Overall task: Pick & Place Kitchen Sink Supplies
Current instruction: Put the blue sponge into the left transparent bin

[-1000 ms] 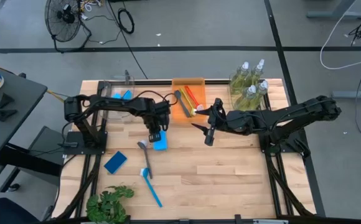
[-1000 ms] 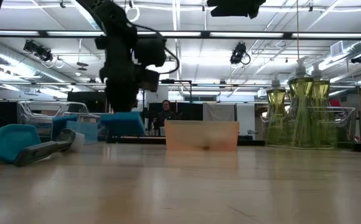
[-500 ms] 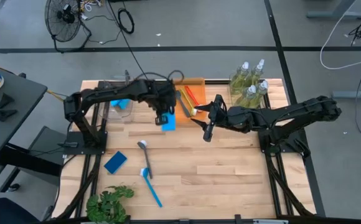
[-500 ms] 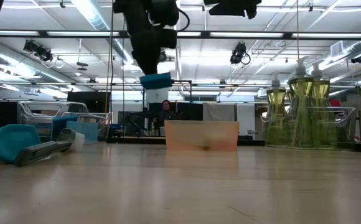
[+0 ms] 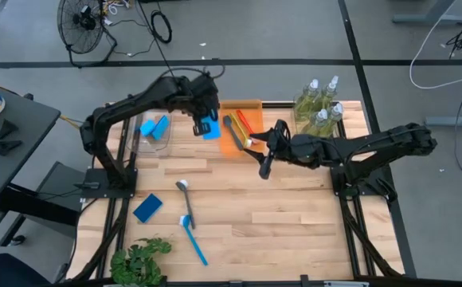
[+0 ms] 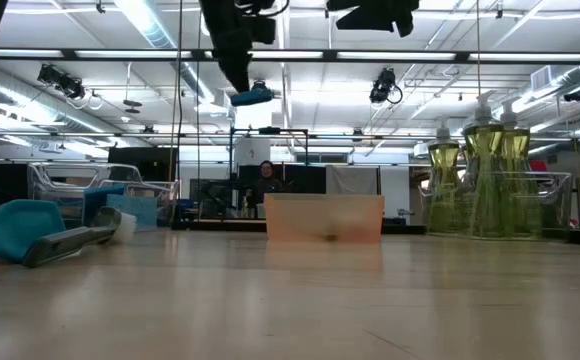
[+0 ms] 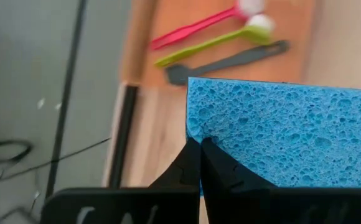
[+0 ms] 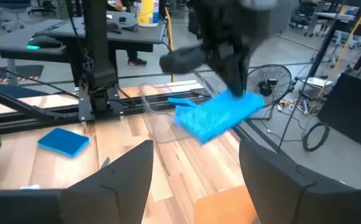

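Observation:
My left gripper (image 5: 201, 119) is shut on a light-blue sponge (image 5: 209, 128) high above the table's far part, between a clear bin (image 5: 138, 140) and an orange tray (image 5: 253, 104). The low view shows the sponge (image 6: 252, 96) well above the table. My right gripper (image 5: 264, 169) hangs open just near of the tray, touching nothing; its wrist view shows the gap (image 8: 196, 186). A dark-blue sponge (image 5: 147, 207) lies flat on the table. Two brushes, grey (image 5: 185, 199) and blue (image 5: 197, 243), lie near it. Pump bottles (image 5: 319, 108) stand at the far right. My left gripper pinches the light-blue sponge between its two fingers (image 7: 199, 163) at one edge near a corner (image 7: 196, 127). The fingers come from above. The sponge is lifted clear of the table and sticks out tilted past the fingertips (image 8: 218, 115).
The orange tray holds red (image 5: 245, 121), yellow-green and black (image 5: 232, 131) brushes. The clear bin holds blue sponges (image 5: 153, 126). A green plant (image 5: 139, 261) sits at the near left corner. Bare wood lies across the near right part of the table (image 5: 295, 223).
My left gripper has lifted the light-blue sponge off the table beside the grey brush and carried it up and toward the far edge, turning on the way. The sponge hangs clear, high between the clear bin and the orange tray.

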`<act>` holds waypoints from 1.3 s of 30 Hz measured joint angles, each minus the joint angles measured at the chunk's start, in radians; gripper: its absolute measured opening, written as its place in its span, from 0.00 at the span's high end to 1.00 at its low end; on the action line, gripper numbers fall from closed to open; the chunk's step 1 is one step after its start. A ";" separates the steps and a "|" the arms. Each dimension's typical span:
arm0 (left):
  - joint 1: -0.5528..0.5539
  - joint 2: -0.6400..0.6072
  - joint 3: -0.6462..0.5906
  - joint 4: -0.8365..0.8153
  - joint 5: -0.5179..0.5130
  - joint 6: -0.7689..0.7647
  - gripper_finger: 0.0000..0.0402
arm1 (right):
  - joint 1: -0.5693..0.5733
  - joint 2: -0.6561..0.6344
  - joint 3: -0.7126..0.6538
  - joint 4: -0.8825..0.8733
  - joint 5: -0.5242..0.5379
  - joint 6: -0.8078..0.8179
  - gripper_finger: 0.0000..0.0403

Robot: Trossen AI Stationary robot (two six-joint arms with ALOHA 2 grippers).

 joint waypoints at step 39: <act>0.369 -0.315 -0.419 -0.182 -0.296 -0.157 1.00 | -0.090 0.000 0.000 -0.024 -0.001 -0.001 0.40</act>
